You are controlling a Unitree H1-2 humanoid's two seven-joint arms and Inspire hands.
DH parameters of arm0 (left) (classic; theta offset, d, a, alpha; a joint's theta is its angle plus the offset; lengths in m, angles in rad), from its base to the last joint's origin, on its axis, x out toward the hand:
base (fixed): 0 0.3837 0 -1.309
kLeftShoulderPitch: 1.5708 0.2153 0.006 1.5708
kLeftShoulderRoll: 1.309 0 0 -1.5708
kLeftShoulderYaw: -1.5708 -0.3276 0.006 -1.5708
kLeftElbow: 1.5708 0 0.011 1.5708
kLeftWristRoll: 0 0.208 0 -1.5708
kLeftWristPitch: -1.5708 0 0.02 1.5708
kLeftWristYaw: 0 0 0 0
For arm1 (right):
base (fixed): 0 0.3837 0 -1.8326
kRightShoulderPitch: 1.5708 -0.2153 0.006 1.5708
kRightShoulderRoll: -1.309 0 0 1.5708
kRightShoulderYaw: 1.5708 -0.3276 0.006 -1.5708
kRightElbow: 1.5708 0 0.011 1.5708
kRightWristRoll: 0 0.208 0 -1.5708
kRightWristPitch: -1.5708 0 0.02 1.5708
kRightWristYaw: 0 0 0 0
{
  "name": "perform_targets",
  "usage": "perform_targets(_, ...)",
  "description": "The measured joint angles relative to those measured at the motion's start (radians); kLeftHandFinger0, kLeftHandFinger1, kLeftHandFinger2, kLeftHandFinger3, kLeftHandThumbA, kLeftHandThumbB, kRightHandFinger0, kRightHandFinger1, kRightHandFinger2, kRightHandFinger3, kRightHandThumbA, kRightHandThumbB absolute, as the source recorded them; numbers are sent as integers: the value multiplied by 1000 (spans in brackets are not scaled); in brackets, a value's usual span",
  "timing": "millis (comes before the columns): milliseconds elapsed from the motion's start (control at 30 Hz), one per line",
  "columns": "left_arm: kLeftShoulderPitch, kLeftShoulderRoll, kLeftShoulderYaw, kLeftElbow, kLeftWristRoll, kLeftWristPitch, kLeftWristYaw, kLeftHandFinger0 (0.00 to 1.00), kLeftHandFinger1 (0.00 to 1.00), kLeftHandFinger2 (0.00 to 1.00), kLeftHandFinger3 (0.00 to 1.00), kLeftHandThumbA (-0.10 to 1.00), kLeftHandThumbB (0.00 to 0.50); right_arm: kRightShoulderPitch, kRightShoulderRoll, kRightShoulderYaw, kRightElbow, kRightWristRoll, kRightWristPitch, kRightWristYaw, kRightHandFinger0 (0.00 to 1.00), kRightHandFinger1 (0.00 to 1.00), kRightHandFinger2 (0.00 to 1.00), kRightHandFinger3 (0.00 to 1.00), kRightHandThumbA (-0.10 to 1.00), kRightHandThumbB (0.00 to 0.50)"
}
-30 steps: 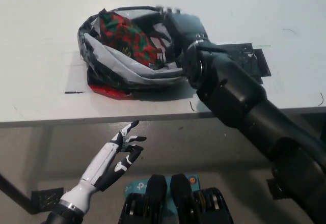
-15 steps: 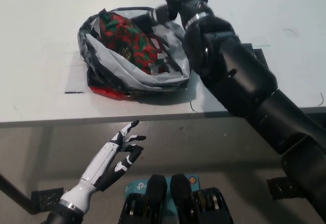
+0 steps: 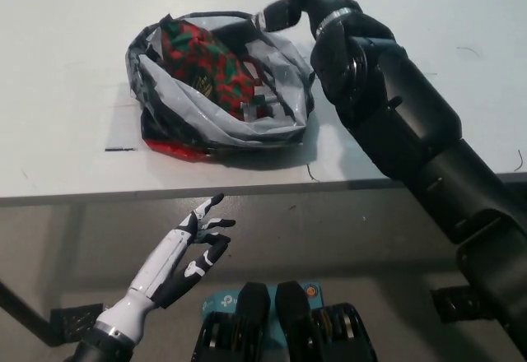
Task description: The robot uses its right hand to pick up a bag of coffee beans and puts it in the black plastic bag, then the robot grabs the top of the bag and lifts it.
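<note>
A white desk [image 3: 66,90] fills the upper half of the view, seen from steeply above. On it, a little toward ten o'clock from the picture's middle, sits a black plastic bag [image 3: 218,123] with a shiny grey inside, its mouth gaping wide and its sides crumpled. Inside the bag, toward its eleven o'clock side, lies the bag of coffee beans [image 3: 202,62], patterned in red and green, tilted against the wall of the plastic bag. A strip of red shows under the plastic bag at its seven o'clock edge.

The black right arm [image 3: 412,148] comes in from five o'clock and runs up across the desk to twelve o'clock. The right hand [image 3: 284,12] is at the top edge of the picture, at the plastic bag's one o'clock rim, with most of it cut off by the frame; the hand is open, not clenched on the plastic.

The white left hand [image 3: 193,243] rests below the desk edge at seven o'clock, released, fingers apart and lightly curled, holding nothing.
</note>
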Motion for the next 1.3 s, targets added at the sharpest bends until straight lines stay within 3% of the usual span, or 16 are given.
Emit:
perform_targets(900, -1, 0, 0, 0, 0, -1, 0, 737, 663, 740, 1000, 905, 122, 20, 48, -63, 263, 75, -1, 70, 1000, 1000, 1000, 1000, 986, 500)
perform_targets(1133, -2, 0, 0, 0, 1, -2, 0, 753, 669, 748, 1000, 928, 129, 21, 66, -63, 297, 84, 1, 88, 1000, 1000, 1000, 1000, 912, 500)
perform_targets(1167, -2, 0, 0, 0, 1, -2, 0, 744, 664, 744, 1000, 933, 134, 21, 67, -65, 306, 87, 5, 98, 1000, 1000, 1000, 1000, 876, 476)
perform_targets(1200, -2, 0, 0, 0, 1, -2, 0, 741, 663, 742, 1000, 935, 135, 21, 67, -66, 308, 89, 6, 101, 1000, 1000, 1000, 1000, 827, 487)
perform_targets(1233, -2, 0, 0, 0, 2, -2, 0, 742, 662, 738, 1000, 941, 140, 21, 67, -72, 317, 95, 10, 110, 812, 1000, 1000, 1000, 777, 454)
perform_targets(1267, -3, 0, 0, 0, 2, -2, 0, 743, 661, 736, 1000, 944, 140, 21, 67, -81, 326, 102, 13, 118, 502, 877, 1000, 1000, 766, 455)
perform_targets(1300, -3, 0, 0, 0, 2, -2, 0, 743, 661, 736, 1000, 944, 140, 21, 69, -99, 339, 115, 19, 126, 502, 877, 1000, 1000, 766, 455)
